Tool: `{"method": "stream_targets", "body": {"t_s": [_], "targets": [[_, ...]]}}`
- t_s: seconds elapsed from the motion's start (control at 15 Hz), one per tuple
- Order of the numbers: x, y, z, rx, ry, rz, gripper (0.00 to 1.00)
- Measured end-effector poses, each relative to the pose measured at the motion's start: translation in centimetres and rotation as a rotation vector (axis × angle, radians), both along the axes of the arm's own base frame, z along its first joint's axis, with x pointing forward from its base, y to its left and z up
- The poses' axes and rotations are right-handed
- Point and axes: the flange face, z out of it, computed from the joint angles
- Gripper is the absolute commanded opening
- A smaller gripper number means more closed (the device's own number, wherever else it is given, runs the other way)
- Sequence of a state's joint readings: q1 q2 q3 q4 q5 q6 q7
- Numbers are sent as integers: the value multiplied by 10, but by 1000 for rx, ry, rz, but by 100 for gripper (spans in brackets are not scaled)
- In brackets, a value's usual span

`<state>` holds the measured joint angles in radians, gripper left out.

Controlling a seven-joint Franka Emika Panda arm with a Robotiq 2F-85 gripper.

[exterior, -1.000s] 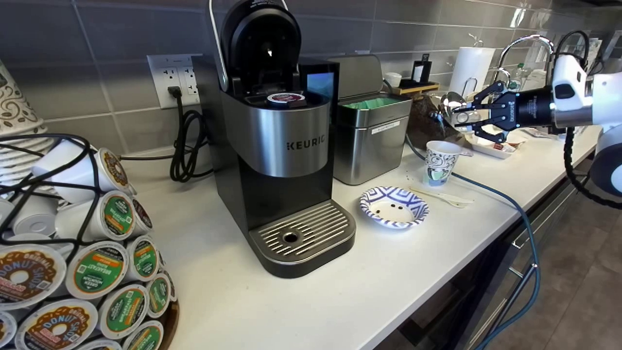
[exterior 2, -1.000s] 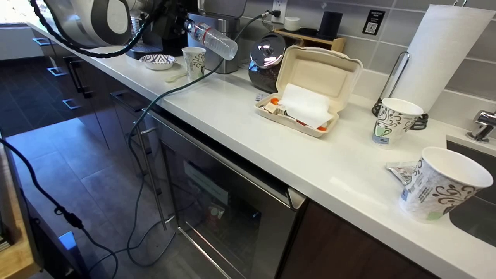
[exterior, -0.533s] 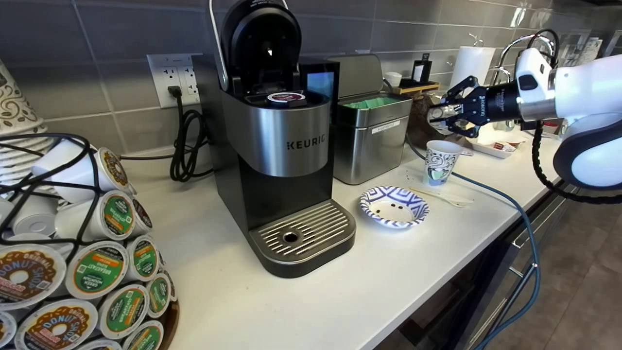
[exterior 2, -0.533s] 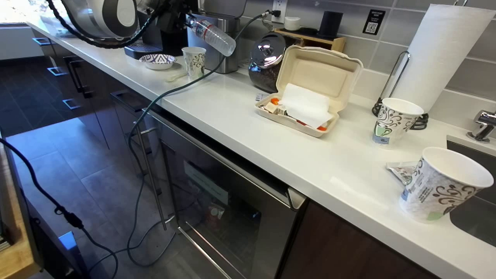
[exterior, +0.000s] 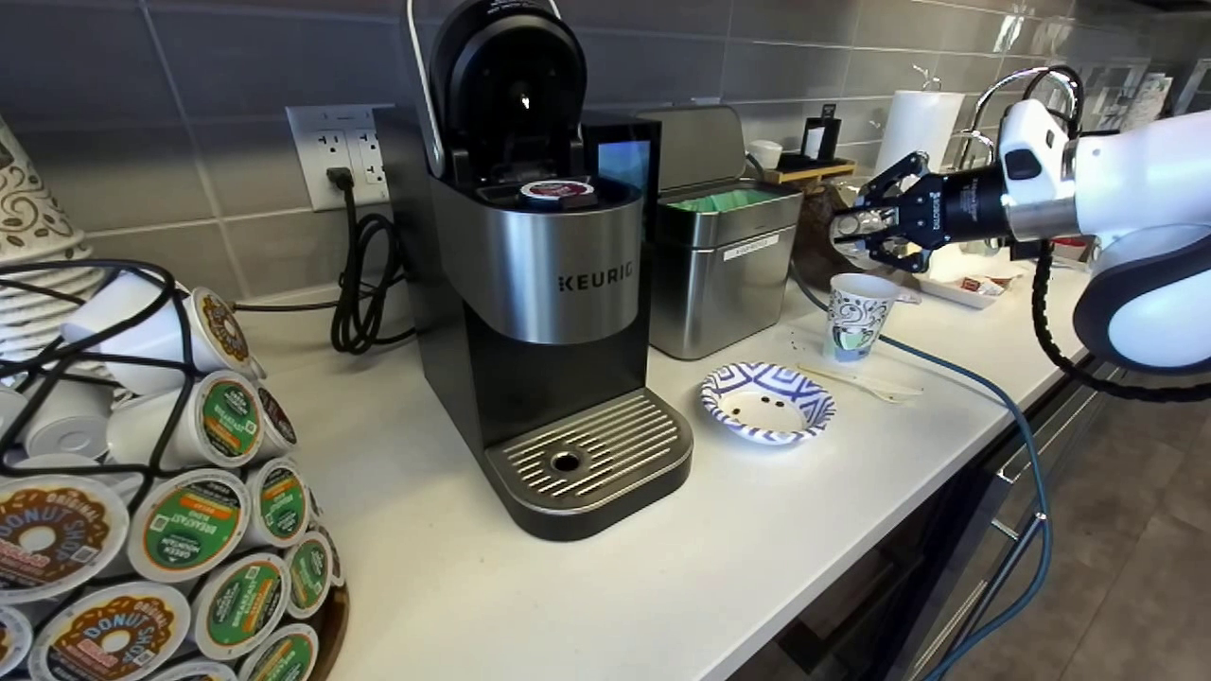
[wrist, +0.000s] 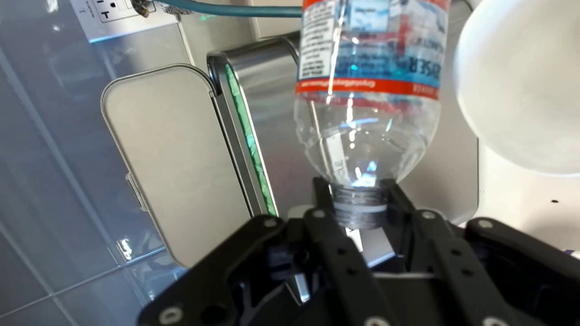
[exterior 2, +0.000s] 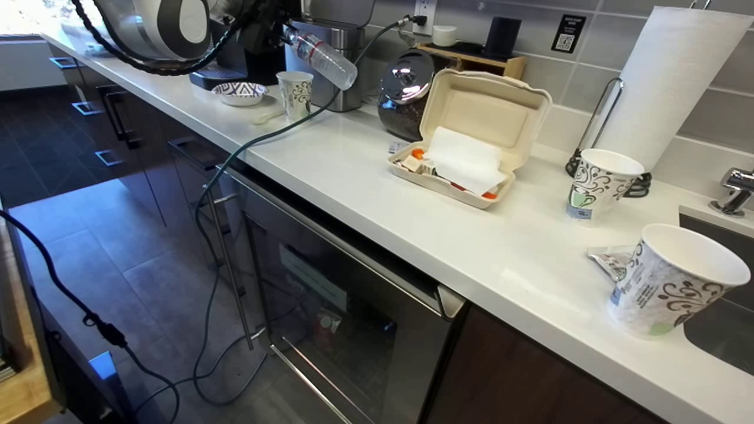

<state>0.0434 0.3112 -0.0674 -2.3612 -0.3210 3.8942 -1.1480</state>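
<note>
The jaws have got a clear plastic bottle (wrist: 368,106) clamped by the neck, and it's tilted in midair over the counter (exterior: 568,605), bottom end lower. Pretty near it I can see 1 swirly paper cup (exterior: 859,317), plus a blue-and-white bowl (exterior: 757,378) between that and the Keurig (exterior: 558,274), which has its lid (exterior: 511,85) up and a pod (exterior: 558,192) in the top.

bottle (wrist: 368,108): in gripper (wrist: 358,194), above counter (exterior: 473,586)
bowl (exterior: 768,427): on counter, between coffee maker (exterior: 539,274) and paper cup (exterior: 856,322)
tin (exterior: 724,298): right of coffee maker in an exterior view
pod (exterior: 558,192): in coffee maker
napkin (exterior 2: 465,158): in takeout box (exterior 2: 490,109)
</note>
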Motion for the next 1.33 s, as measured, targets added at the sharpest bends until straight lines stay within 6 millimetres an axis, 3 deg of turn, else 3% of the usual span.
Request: {"method": "stream_targets", "body": {"t_s": [0.07, 0.33, 0.4, 0.8, 1.33], "targets": [[0, -1, -1, 8, 3, -5, 31], [-1, -4, -2, 32, 9, -18, 31], [-1, -4, -2, 33, 10, -18, 8], [-1, -9, -9, 57, 28, -35, 8], [-8, -51, -14, 74, 46, -125, 8]]}}
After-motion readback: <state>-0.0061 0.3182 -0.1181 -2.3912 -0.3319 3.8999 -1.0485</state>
